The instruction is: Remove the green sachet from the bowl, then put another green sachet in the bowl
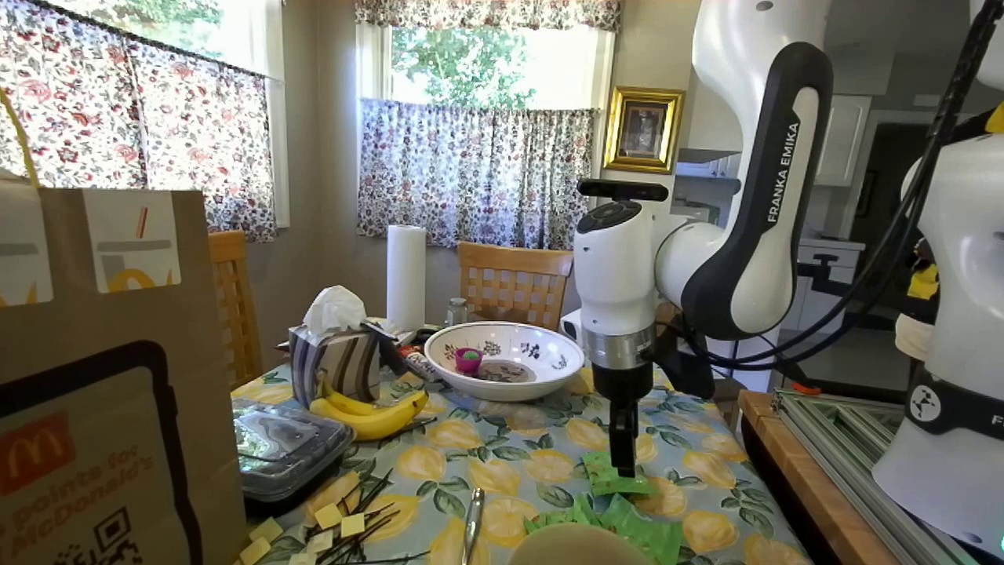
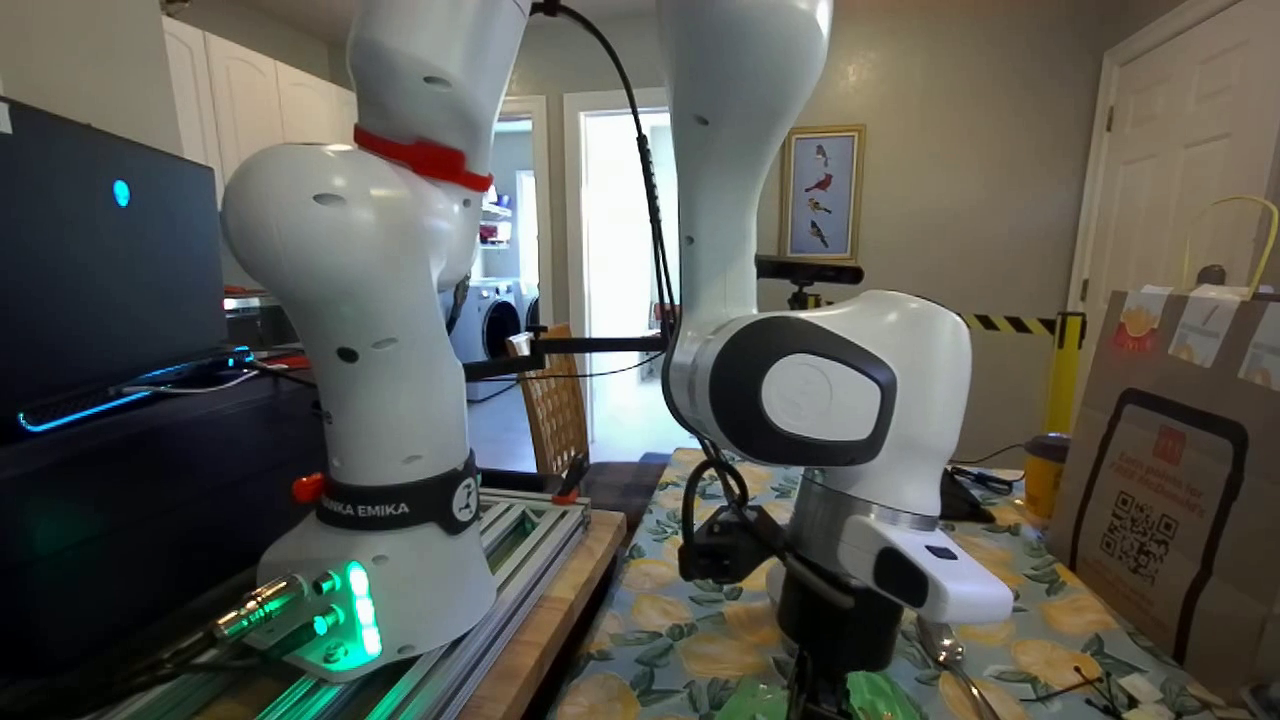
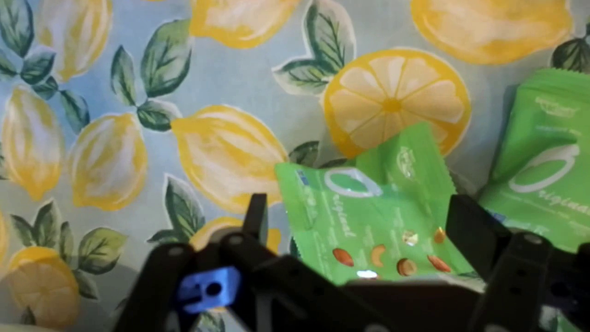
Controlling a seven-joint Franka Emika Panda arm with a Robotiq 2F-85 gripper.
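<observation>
A wide white bowl (image 1: 514, 388) with a patterned rim stands at the back of the table in an exterior view. It holds a small pink cup with something green in it; no green sachet shows inside. My gripper (image 3: 360, 200) is open and points down. Its fingers stand either side of a green sachet (image 3: 359, 221) printed with nuts, lying on the tablecloth. The gripper also shows in an exterior view (image 1: 624, 471), low over that sachet (image 1: 602, 475). Whether the fingers touch it I cannot tell. Another green sachet (image 3: 548, 175) lies to the right in the wrist view.
More green packets (image 1: 647, 534) lie at the near table edge, partly behind a blurred beige round object (image 1: 579, 547). A spoon handle (image 1: 473, 526), bananas (image 1: 376, 416), a plastic box (image 1: 290, 447), a striped tissue box (image 1: 337, 369) and a large paper bag (image 1: 102, 377) stand to the left.
</observation>
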